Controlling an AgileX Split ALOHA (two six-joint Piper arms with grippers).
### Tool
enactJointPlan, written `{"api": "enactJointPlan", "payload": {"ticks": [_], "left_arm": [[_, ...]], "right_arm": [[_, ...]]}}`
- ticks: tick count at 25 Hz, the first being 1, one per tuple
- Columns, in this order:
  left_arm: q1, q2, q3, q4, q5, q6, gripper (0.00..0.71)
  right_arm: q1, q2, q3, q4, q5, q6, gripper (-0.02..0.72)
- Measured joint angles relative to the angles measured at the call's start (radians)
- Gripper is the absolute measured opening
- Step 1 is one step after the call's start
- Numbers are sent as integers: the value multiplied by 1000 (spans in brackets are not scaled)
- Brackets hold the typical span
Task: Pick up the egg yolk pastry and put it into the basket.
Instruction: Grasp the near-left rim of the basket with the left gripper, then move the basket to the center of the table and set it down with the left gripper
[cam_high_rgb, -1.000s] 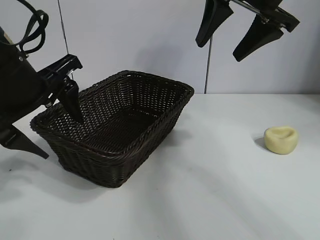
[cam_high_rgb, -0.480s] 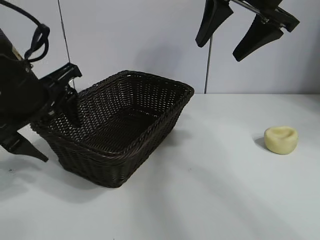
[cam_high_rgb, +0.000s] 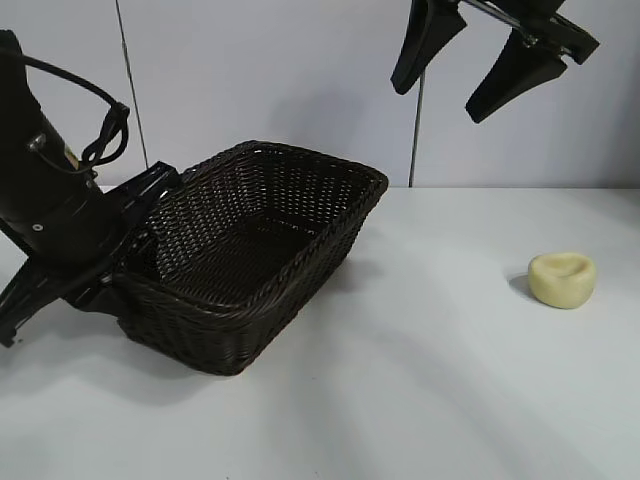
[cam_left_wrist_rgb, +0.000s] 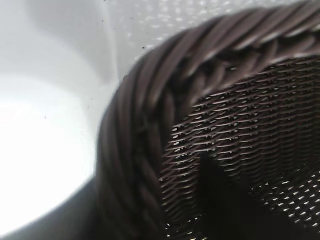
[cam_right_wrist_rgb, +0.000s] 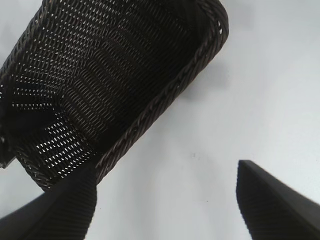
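The egg yolk pastry (cam_high_rgb: 562, 279), a small pale yellow lump with a dented top, lies alone on the white table at the right. The dark brown wicker basket (cam_high_rgb: 318, 243) stands at the left. My left gripper (cam_high_rgb: 125, 265) sits low at the basket's near left corner, astride the braided rim (cam_left_wrist_rgb: 137, 130) and shut on it. One finger (cam_left_wrist_rgb: 216, 200) shows inside the wall. My right gripper (cam_high_rgb: 436, 100) hangs high above the table's middle, open and holding nothing. In the right wrist view the basket (cam_right_wrist_rgb: 125, 75) is in sight and the pastry is out of view.
White tabletop (cam_high_rgb: 420, 380) stretches between the basket and the pastry and along the front. A pale wall with a vertical seam (cam_high_rgb: 416, 140) closes the back.
My left arm has dropped and pushed in against the basket's left corner, and its jaws have closed over the rim. The right gripper, the pastry and the basket have not moved.
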Motion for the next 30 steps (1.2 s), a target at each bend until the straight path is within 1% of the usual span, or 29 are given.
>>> {"api": "enactJointPlan", "payload": {"ticks": [2, 4, 7, 9, 12, 15, 17, 21, 26, 30], "left_arm": [[1, -19, 1, 1, 17, 4, 100], [12, -44, 2, 5, 36, 26, 100], [53, -77, 2, -2, 78, 108, 100], [90, -87, -10, -52, 128, 218, 100], [143, -87, -49, -171, 191, 463, 100], [171, -87, -98, -313, 240, 699, 100], [180, -87, -139, -366, 275, 810, 100], [184, -63, -227, -376, 365, 920, 100], [184, 40, -348, -371, 498, 1040, 100], [184, 137, -473, -366, 590, 1138, 100]], "right_arm": [[0, 0, 0, 0, -1, 0, 558], [0, 0, 0, 0, -1, 0, 558], [0, 0, 0, 0, -1, 0, 558], [0, 0, 0, 0, -1, 0, 558], [0, 0, 0, 0, 0, 0, 558], [0, 0, 0, 0, 0, 0, 558], [0, 0, 0, 0, 0, 0, 558], [0, 0, 0, 0, 0, 0, 558], [0, 0, 0, 0, 1, 0, 558], [0, 0, 0, 0, 4, 0, 558]]}}
